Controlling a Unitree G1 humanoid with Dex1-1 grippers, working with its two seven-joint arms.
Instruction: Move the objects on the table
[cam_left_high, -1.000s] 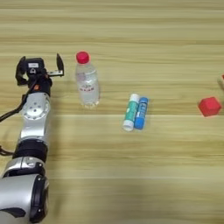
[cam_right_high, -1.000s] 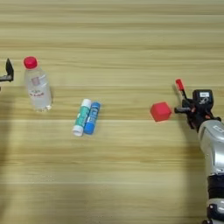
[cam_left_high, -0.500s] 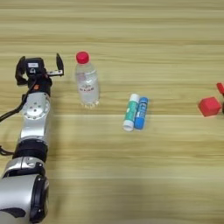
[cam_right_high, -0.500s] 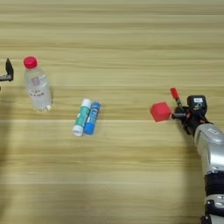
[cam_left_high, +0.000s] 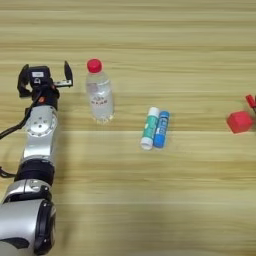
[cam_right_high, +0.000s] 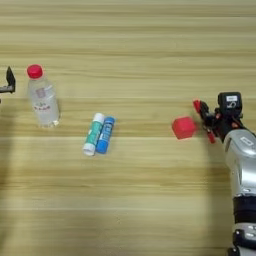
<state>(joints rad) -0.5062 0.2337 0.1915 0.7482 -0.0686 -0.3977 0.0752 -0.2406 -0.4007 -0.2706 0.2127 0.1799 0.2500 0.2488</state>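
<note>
In the left eye view, the left gripper (cam_left_high: 44, 80) sits at about nine o'clock on the wooden table (cam_left_high: 150, 45), its two black fingers spread wide and holding nothing. Just to its three o'clock side stands a clear bottle (cam_left_high: 99, 94) with a red cap, upright and apart from the fingers. Toward the middle, at the bottle's four o'clock, lie a green-and-white tube (cam_left_high: 149, 128) and a blue tube (cam_left_high: 161, 129), side by side and touching, both tilted slightly off vertical. Far out at three o'clock rests a small red cube (cam_left_high: 240, 121), with the red tip of a marker (cam_left_high: 250, 101) showing at the picture's edge just beyond it.

In the right eye view, only one finger of the left gripper shows at the nine o'clock edge, beside the bottle. The two tubes lie at about eight o'clock from the centre. The red cube lies at roughly three o'clock, and just past it is the right gripper (cam_right_high: 214, 120), opening around the slim red-and-black marker, which slants from upper left to lower right. The marker is near the cube; whether they touch cannot be told.
</note>
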